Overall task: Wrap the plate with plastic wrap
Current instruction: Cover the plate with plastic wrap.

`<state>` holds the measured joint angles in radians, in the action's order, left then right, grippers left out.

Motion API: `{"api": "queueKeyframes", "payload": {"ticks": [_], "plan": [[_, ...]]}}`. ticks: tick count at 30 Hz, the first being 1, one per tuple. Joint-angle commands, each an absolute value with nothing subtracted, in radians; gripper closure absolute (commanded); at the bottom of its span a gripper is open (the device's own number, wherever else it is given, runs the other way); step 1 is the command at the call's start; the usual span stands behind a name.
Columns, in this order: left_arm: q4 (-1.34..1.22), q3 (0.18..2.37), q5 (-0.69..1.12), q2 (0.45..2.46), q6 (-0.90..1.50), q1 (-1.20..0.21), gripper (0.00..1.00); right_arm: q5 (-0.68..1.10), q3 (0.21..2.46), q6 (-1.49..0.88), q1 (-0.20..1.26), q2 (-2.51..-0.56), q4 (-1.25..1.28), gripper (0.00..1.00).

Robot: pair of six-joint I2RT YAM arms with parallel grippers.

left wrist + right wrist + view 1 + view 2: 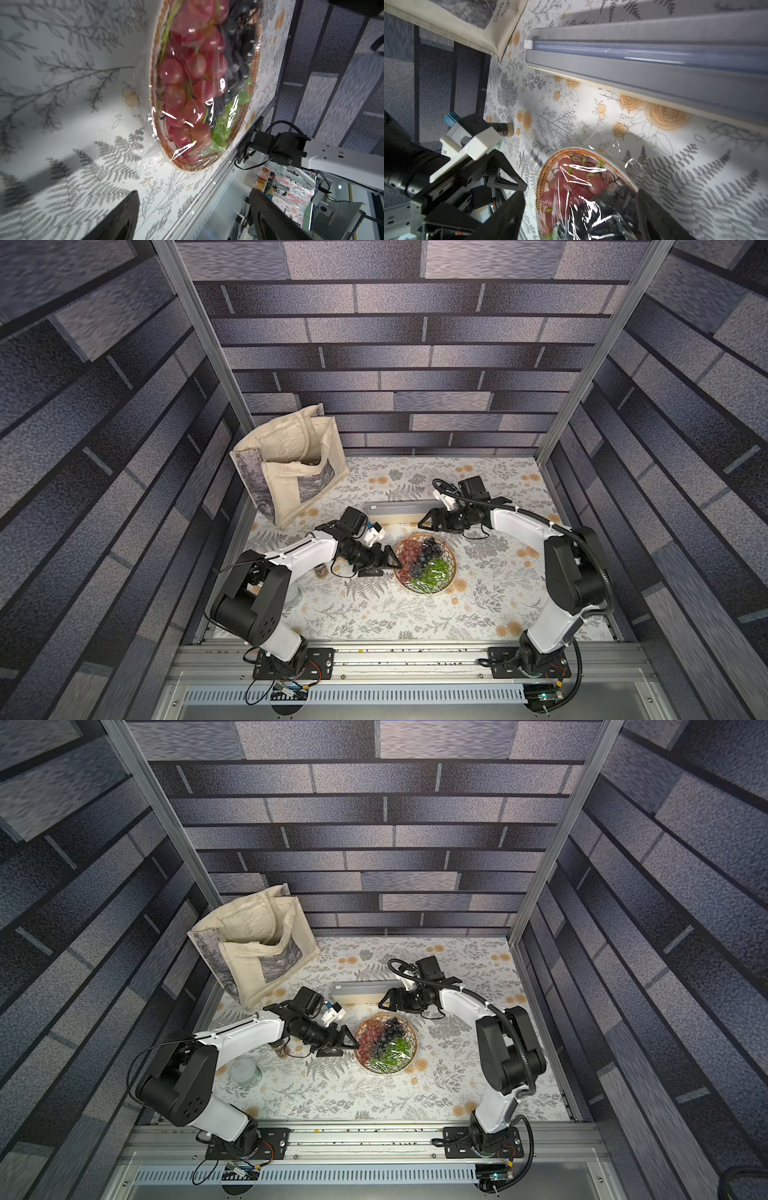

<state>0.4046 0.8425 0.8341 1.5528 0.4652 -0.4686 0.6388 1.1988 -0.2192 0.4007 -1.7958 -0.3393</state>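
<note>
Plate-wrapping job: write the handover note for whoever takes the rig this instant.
Left gripper: open, empty, beside the plate.
Right gripper: open, empty, between plate and dispenser box.
Done: plastic wrap lies over the grapes and appears cut free of the box.
Left: the film edge looks loosely bunched on the table by the rim; probably tuck it under.
</note>
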Motion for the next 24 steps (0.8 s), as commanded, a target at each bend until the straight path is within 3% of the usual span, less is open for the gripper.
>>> {"api": "queueKeyframes", "payload": {"ticks": [1, 15, 24], "plan": [[0.373, 0.821, 0.836, 1.536, 0.511, -0.475, 0.14, 0.698, 1.277, -0.144, 0.425, -1.860, -0.375, 0.14], [0.340, 0.813, 0.849, 1.560, 0.529, -0.489, 0.14, 0.776, 1.354, -0.086, 0.434, -2.016, -0.441, 0.12], [0.330, 0.804, 0.865, 1.569, 0.538, -0.495, 0.14, 0.771, 1.310, -0.059, 0.428, -2.017, -0.440, 0.09]]}}
